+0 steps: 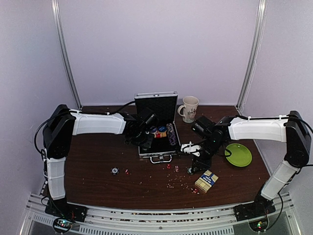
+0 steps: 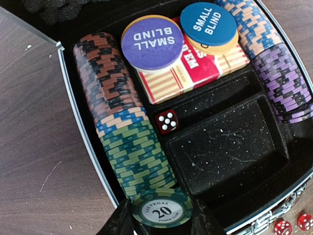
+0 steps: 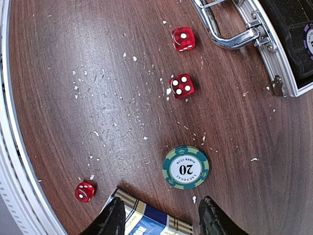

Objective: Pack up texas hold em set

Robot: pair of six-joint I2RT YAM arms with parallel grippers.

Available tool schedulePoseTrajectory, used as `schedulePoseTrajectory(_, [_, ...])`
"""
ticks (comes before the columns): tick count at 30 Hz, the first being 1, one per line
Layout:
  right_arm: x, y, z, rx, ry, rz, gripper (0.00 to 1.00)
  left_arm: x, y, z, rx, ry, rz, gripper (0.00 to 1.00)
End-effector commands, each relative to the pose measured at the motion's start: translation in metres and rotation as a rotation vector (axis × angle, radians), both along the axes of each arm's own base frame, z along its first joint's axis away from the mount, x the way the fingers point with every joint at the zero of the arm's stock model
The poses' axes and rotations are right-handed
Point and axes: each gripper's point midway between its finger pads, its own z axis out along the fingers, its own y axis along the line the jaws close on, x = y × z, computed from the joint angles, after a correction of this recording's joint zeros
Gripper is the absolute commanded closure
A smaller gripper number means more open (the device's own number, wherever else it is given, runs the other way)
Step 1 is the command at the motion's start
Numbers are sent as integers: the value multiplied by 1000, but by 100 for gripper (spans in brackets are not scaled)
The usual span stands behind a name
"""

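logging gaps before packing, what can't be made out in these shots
Card box: right wrist, cut off by the bottom edge.
Red pack label: left wrist, covered by blind discs.
Dice pips: top view, too small.
Mug print: top view, blurred.

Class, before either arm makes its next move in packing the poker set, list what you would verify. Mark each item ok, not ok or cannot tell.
1. Case lid open: ok.
2. Green 20 chip gripped by the left gripper at the chip row's end: ok.
3. Large compartment bare for the card box: ok.
4. All dice packed: not ok; one die is in the case, three red dice lie on the table.
5. Right gripper gripping the card box: cannot tell; it stands over the box.
6. No chips left out: not ok; another 20 chip lies on the table.
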Motion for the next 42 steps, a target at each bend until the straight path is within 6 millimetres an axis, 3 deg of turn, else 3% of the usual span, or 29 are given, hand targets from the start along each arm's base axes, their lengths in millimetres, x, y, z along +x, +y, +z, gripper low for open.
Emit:
schedulePoseTrajectory(1, [0, -1, 2, 12, -4, 6, 48, 10, 3, -6, -5, -24, 43, 66])
schedulePoseTrajectory(8, [1, -1, 0, 11, 2, 5, 48, -1, 14, -6, -13, -12, 59, 66])
schedulePoseTrajectory(15, [1, 0, -1, 10, 8, 5, 48, -10, 8, 6, -34, -38, 52, 66])
schedulePoseTrajectory(25, [0, -1, -2, 5, 13, 6, 48, -8, 6, -8, -12, -20, 54, 55])
schedulePoseTrajectory(33, [0, 0, -3, 4, 15, 6, 48, -5, 4, -4, -11, -30, 45, 49])
schedulePoseTrajectory(42, [0, -1, -4, 2, 18, 6, 48, -11, -1, 31, -33, -59, -68, 44])
